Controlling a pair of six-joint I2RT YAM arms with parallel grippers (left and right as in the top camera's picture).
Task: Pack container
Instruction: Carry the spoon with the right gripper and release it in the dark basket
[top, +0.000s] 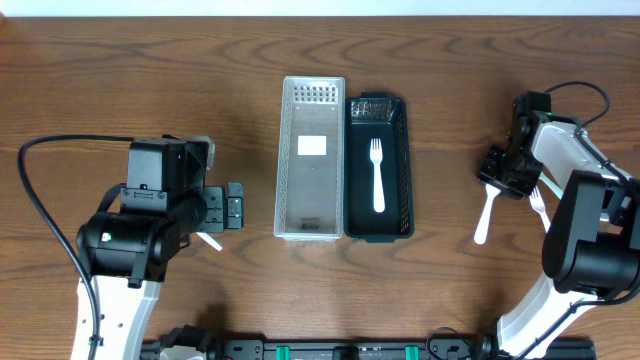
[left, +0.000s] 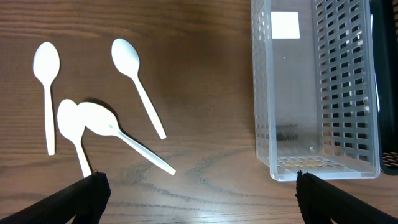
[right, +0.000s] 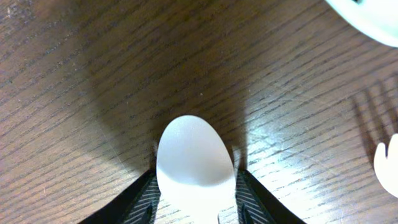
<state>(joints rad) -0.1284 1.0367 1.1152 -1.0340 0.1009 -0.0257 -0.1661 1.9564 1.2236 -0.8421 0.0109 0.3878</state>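
Note:
A clear plastic container (top: 310, 160) and a dark green container (top: 380, 168) stand side by side mid-table. A white fork (top: 378, 175) lies in the green one. My right gripper (top: 503, 178) is shut on a white spoon (top: 485, 215); the right wrist view shows the spoon's bowl (right: 196, 155) between the fingers (right: 196, 186), just above the wood. My left gripper (top: 232, 207) is open and empty over the table. In the left wrist view its fingers (left: 199, 199) sit wide apart. Several white spoons (left: 127, 59) lie ahead on the left, and the clear container (left: 317, 87) is on the right.
A white fork (top: 538, 203) lies on the table right of my right gripper; its tip shows in the right wrist view (right: 387, 163). Another white object (right: 367, 15) sits at that view's top right corner. A spoon handle (top: 210, 241) pokes out under my left arm.

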